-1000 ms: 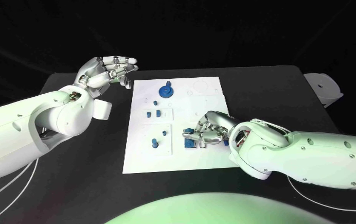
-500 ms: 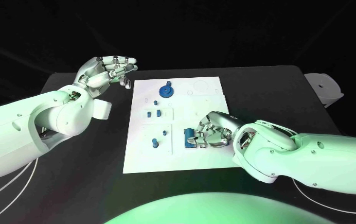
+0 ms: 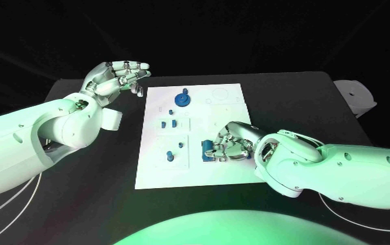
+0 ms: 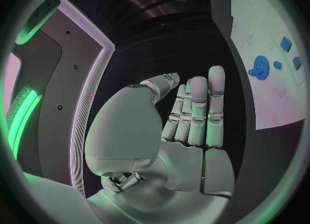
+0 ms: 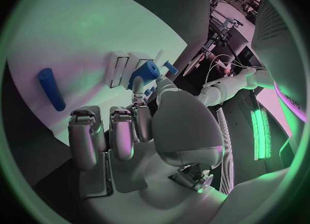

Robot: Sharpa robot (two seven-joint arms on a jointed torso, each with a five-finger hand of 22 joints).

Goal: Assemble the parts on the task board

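Note:
The white task board [image 3: 195, 169] lies mid-table. A blue gear [image 3: 182, 98] stands near its far end, with small blue parts [image 3: 168, 124] and a peg [image 3: 169, 156] in the left column. My right hand [image 3: 233, 146] is raised over the board's right side. Its thumb and a finger are at a short blue cylinder part [image 5: 145, 71], which also shows as the blue part [image 3: 209, 145] at the fingertips. A blue peg [image 5: 50, 88] lies loose on the board beyond that hand. My left hand [image 3: 119, 78] hovers open beyond the board's far left corner, its palm [image 4: 187, 125] empty, the gear [image 4: 260, 64] off to its side.
The black table [image 3: 89, 172] surrounds the board. A white object [image 3: 355, 97] sits at the table's far right edge. White raised slots [image 5: 119, 69] stand on the board just ahead of the right hand's fingers.
The right hand has barely moved and its fingers are as closed as before. The left hand has not moved.

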